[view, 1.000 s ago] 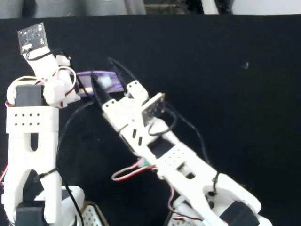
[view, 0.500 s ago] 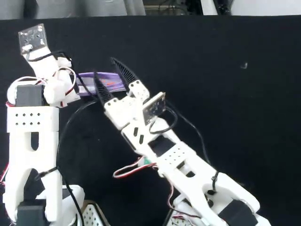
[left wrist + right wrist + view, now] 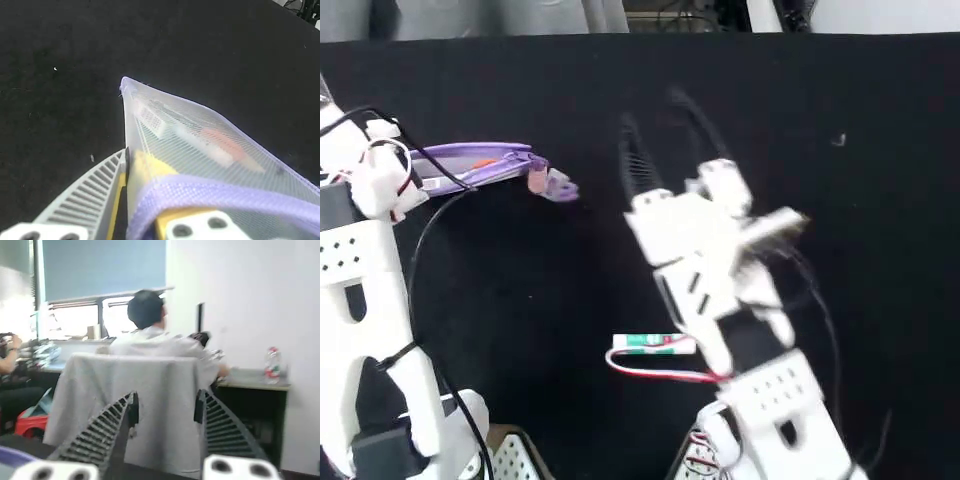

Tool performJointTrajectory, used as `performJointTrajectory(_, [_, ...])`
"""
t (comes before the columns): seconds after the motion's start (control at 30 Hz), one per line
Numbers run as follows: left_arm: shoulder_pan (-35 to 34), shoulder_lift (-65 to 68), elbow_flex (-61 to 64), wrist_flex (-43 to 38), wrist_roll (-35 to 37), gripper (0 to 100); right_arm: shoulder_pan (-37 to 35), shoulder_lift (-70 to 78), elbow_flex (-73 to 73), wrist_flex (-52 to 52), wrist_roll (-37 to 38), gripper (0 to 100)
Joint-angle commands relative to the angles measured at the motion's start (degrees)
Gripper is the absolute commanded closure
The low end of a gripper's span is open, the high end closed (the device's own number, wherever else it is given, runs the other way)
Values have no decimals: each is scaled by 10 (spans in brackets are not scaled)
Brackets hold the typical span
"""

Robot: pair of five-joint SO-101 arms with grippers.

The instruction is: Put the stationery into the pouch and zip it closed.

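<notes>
Black table (image 3: 880, 150); clamped pouch (image 3: 165, 150) shows stationery (image 3: 225, 145) inside.

White plastic arms (image 3: 695, 250) with dark ribbed fingers (image 3: 107, 422), red and black cables (image 3: 660, 372), screw holes (image 3: 182, 231)

A black table (image 3: 840, 260) spreads across the high view, with a small pale speck (image 3: 838, 140) on it at about 2 o'clock. Beyond its far edge, at 11 o'clock, hangs grey fabric (image 3: 520, 15). In the room behind, a grey jacket (image 3: 125, 405) drapes over a chair, a bottle (image 3: 272, 366) stands on a desk (image 3: 255, 385) against a white wall (image 3: 240, 290), and a blue blind (image 3: 100, 265) hangs above a bright window (image 3: 75, 320).
</notes>
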Motion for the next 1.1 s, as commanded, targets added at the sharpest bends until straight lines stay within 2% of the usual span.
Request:
performJointTrajectory(0.0, [-7,-4,-19,-18,-6,970,40,-100,-48,115,3,818])
performJointTrajectory(0.1, [-7,-4,-20,-19,-4,970,41,-115,-79,221,4,818])
performJointTrajectory(0.2, [-8,-4,-15,-33,-4,970,40,-115,-99,291,47,818])
performJointTrajectory(0.27, [-24,-4,-12,-35,-4,970,30,-115,-105,331,92,818])
performJointTrajectory(0.43, [-51,-4,-10,-43,-6,970,-20,-94,-152,489,271,819])
performJointTrajectory(0.57, [-50,0,-7,-46,-7,970,-53,-15,-211,614,315,819])
performJointTrajectory(0.67, [-51,17,-12,-43,-7,970,-78,78,-257,697,375,819])
performJointTrajectory(0.83, [-51,50,-27,-41,-7,970,-117,215,-305,765,431,819])
performJointTrajectory(1.07, [-84,87,-87,-17,-8,970,-205,270,-275,829,518,819])
